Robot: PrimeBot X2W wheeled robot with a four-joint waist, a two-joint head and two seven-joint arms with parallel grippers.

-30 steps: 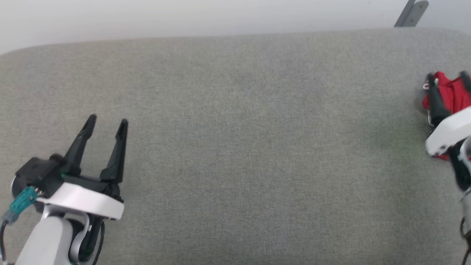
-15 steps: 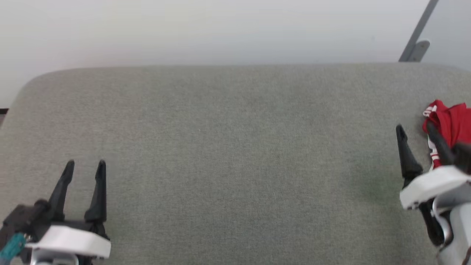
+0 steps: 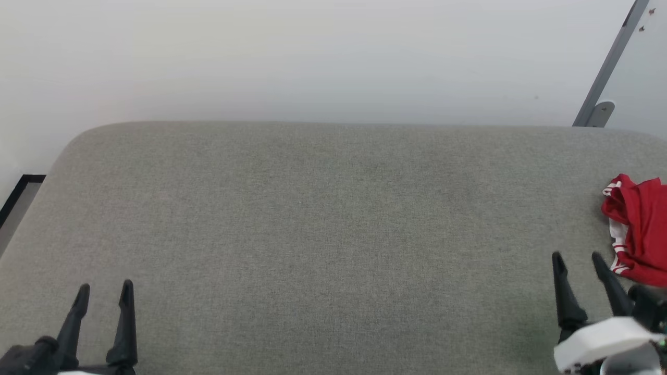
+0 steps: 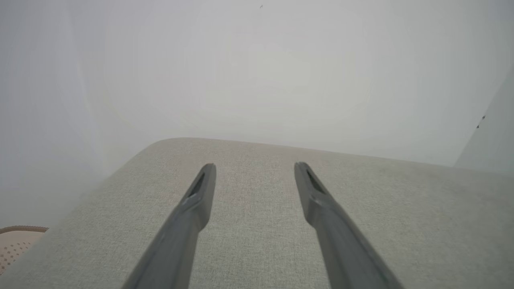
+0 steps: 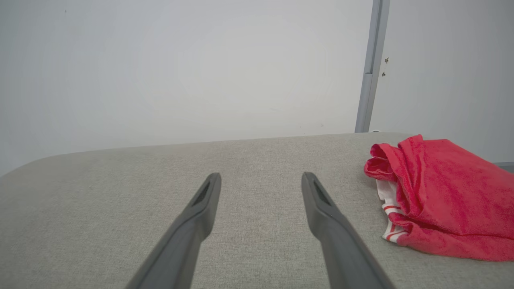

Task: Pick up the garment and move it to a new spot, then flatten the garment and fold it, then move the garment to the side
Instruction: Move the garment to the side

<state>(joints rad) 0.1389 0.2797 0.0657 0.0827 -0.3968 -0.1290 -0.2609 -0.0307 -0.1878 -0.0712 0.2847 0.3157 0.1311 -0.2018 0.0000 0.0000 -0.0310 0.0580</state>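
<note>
While right claw [image 3: 577, 256] gapes, garment [image 3: 641, 229] lies just beside.

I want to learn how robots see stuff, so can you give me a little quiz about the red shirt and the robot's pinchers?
1. True or false: the right gripper is gripping the garment.
2. Where does the garment lie on the grey cushion? A) at its left end B) in the middle C) at its right end
3. Fill in: the left gripper has its fingers ___ (open or shut).
Key: 1 false, it is open, beside the garment and not touching it; 2 C; 3 open.
</note>
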